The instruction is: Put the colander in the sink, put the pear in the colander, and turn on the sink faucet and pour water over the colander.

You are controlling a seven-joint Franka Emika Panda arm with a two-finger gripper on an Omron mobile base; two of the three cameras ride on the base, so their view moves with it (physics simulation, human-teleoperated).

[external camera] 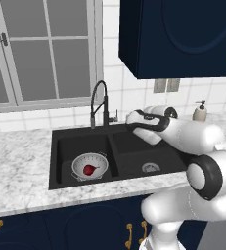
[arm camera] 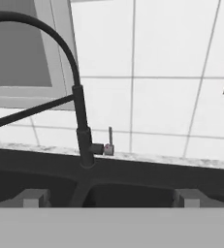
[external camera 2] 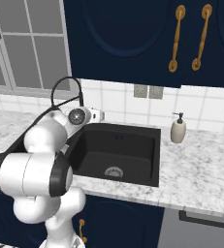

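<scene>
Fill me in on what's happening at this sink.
The colander sits in the left basin of the black sink with the dark red pear inside it. No water is running. The robot's hand is open, empty, and faces the base of the sink faucet, its small side lever straight ahead. Turning on the water looks like what's left.

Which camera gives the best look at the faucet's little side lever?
The hand view: the lever stands upright beside the sink faucet, close and unobstructed. The left base view shows it small and distant; in the right base view the arm hides that spot.
</scene>
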